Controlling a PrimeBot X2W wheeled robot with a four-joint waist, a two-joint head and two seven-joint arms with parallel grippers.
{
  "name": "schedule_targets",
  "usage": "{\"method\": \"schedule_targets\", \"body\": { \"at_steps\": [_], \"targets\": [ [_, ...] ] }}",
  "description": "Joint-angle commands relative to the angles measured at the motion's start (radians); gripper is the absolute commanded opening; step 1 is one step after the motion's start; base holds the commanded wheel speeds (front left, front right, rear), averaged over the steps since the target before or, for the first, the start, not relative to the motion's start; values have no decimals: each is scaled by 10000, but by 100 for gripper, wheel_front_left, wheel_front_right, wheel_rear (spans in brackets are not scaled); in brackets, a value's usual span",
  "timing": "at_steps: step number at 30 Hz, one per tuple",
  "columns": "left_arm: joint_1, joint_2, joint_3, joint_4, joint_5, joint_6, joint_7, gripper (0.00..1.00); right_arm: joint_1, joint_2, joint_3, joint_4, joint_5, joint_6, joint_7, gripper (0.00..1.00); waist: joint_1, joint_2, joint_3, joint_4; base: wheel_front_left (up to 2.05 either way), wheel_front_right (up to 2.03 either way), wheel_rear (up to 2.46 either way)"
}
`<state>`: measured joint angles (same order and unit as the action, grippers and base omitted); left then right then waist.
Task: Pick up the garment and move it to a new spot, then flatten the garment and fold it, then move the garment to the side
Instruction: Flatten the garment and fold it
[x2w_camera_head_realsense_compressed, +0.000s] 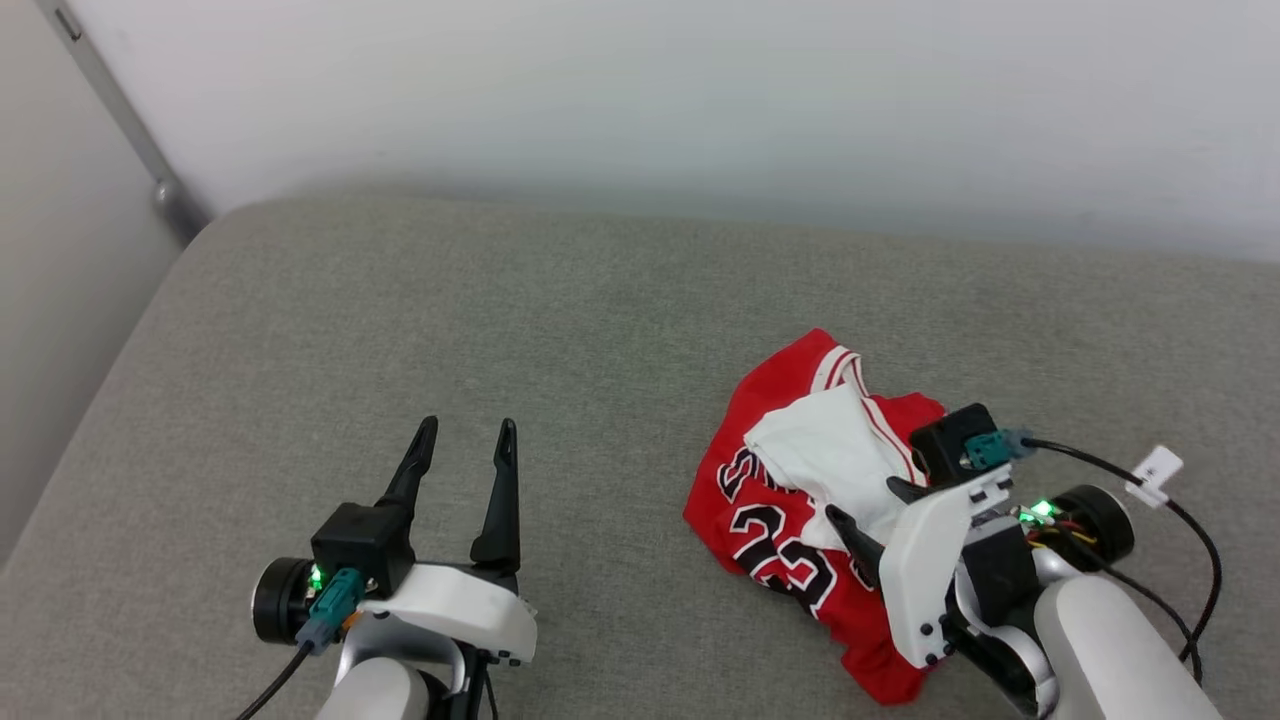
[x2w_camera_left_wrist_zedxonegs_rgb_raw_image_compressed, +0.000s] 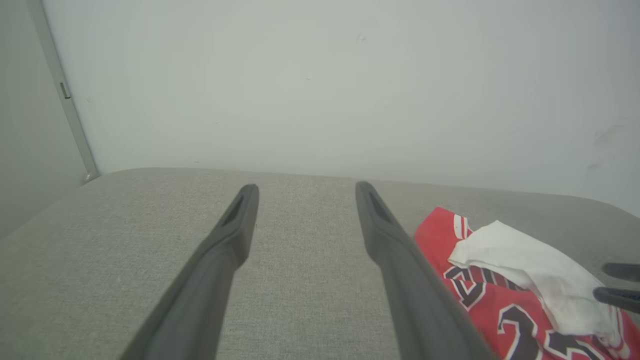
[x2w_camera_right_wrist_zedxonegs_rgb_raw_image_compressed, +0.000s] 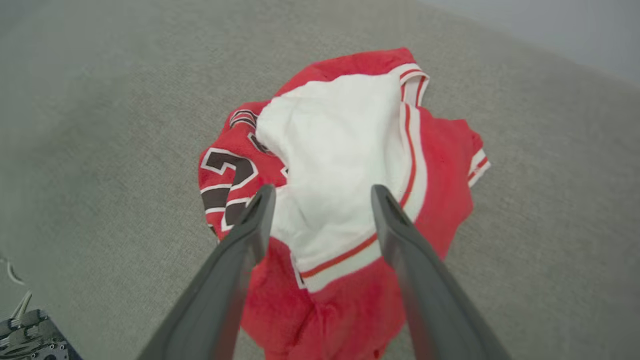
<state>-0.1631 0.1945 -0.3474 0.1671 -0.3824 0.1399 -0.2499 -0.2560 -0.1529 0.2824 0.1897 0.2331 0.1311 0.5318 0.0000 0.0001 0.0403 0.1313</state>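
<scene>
- The garment (x2w_camera_head_realsense_compressed: 775, 520) lies in a crumpled heap on the right half of the grey cushion (x2w_camera_head_realsense_compressed: 600, 330), well apart from the back edge that runs along the white wall (x2w_camera_head_realsense_compressed: 700, 100) and far from the rounded left back corner
- It is a red jersey; a white piece of cloth is folded over its top, with red-and-white striped trim along the edges of this piece
- Black figures with white outline show on the red cloth toward the left side of the heap, partly covered by the white piece
- In the right wrist view the garment (x2w_camera_right_wrist_zedxonegs_rgb_raw_image_compressed: 340, 165) is bunched and not flat, the red cloth wrinkled below the white part
- The right gripper (x2w_camera_head_realsense_compressed: 860, 498) is above the garment with its fingers spread, one at each side of the white part; I cannot tell whether the tips touch the cloth
- The left gripper (x2w_camera_head_realsense_compressed: 468, 428) is also spread wide and empty, above bare cushion to the left of the garment and apart from it
</scene>
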Motion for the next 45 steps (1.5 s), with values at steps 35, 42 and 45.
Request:
{"method": "schedule_targets", "body": {
  "at_steps": [35, 42, 45],
  "targets": [
    [273, 7, 271, 203, -75, 56, -127, 100, 2406, 849, -6665, 1093, 858, -5, -2037, 100, 0, -1, 199, -1423, 0, 0, 0],
    [413, 46, 253, 76, -89, 151, -53, 100, 2705, 976, -6887, 76, 593, -5, -3842, 100, 0, -1, 96, -1447, 0, 0, 0],
    [476, 77, 238, 23, -97, 196, -40, 100, 2838, 993, -6926, -731, 225, -5, -3667, 100, 0, -1, 49, -1447, 0, 0, 0]
  ]
}}
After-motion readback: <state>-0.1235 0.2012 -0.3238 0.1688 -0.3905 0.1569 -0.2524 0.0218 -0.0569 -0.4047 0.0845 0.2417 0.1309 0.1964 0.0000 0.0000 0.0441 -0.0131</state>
